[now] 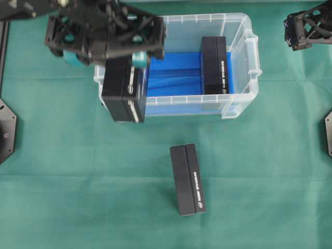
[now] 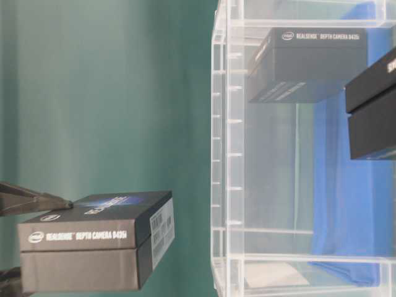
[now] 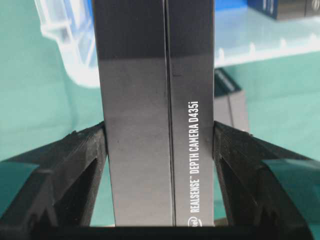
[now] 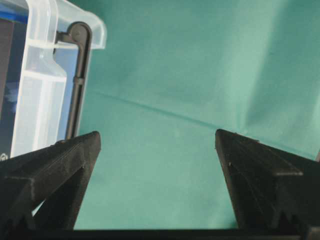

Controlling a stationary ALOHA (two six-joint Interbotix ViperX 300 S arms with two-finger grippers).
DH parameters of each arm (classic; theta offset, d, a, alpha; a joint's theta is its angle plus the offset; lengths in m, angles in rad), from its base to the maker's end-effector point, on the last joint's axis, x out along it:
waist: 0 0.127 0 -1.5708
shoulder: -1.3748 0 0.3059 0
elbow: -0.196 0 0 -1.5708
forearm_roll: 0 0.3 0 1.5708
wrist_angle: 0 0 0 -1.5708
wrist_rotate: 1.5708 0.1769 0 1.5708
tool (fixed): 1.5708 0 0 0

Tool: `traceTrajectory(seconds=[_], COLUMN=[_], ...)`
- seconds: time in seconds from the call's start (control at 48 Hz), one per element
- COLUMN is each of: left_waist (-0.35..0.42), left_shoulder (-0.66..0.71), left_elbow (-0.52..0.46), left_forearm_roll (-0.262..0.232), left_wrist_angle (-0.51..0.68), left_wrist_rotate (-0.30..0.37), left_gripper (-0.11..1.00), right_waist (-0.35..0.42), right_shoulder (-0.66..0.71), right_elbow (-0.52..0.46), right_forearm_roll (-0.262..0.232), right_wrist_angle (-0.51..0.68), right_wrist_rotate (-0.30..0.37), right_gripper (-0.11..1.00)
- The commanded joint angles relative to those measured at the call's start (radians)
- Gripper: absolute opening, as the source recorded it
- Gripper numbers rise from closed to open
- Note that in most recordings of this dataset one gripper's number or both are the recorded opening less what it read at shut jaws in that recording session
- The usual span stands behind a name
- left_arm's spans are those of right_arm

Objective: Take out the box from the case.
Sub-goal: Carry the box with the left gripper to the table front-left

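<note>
My left gripper [image 3: 160, 132] is shut on a black RealSense box [image 3: 150, 100], its fingers [image 3: 85, 150] pressing both long sides. The held box [image 1: 123, 96] hangs over the left end of the case [image 1: 249, 31], a clear bin lined with blue cloth. In the table-level view, which is turned on its side, the held box [image 2: 93, 241] is above the case's rim [image 2: 219, 124]. A second black box [image 1: 214, 65] stands inside the case at its right end. My right gripper [image 1: 306, 28] stays open and empty at the far right, over green cloth beside the case's handle [image 4: 75, 80].
A third black box [image 1: 188, 179] lies on the green tablecloth in front of the case. Black arm bases sit at the left edge [image 1: 6, 129] and the right edge [image 1: 328, 132] of the table.
</note>
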Motion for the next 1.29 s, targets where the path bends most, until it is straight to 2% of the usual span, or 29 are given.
traceTrajectory(seconds=[0.0,0.209,0.438,0.792,0.897,1.272], left_waist=[-0.035,-0.141,-0.287,-0.46,-0.486,-0.489], left_shoulder=[-0.029,-0.028,-0.028,-0.003,0.003,0.003], left_elbow=[-0.025,-0.026,-0.029,-0.057,-0.066,-0.063], left_forearm_roll=[0.012,0.048,0.115,0.118,0.12,0.121], left_wrist_angle=[0.002,0.002,0.005,0.037,0.061,0.095], left_wrist_rotate=[-0.026,-0.112,-0.276,-0.499,-0.525,-0.526], left_gripper=[0.61,0.61,0.61,0.61,0.61,0.61], right_waist=[0.002,0.0,0.002,0.0,0.002,0.002], right_shoulder=[-0.009,-0.009,-0.009,-0.009,-0.009,-0.009], right_elbow=[-0.011,-0.011,-0.011,-0.011,-0.011,-0.011], right_forearm_roll=[-0.002,-0.002,-0.005,-0.006,-0.006,-0.006], right_wrist_angle=[-0.005,-0.005,-0.005,-0.005,-0.005,-0.005], right_wrist_rotate=[-0.002,-0.003,-0.005,-0.026,-0.028,-0.026], right_gripper=[0.94,0.94,0.94,0.94,0.94,0.94])
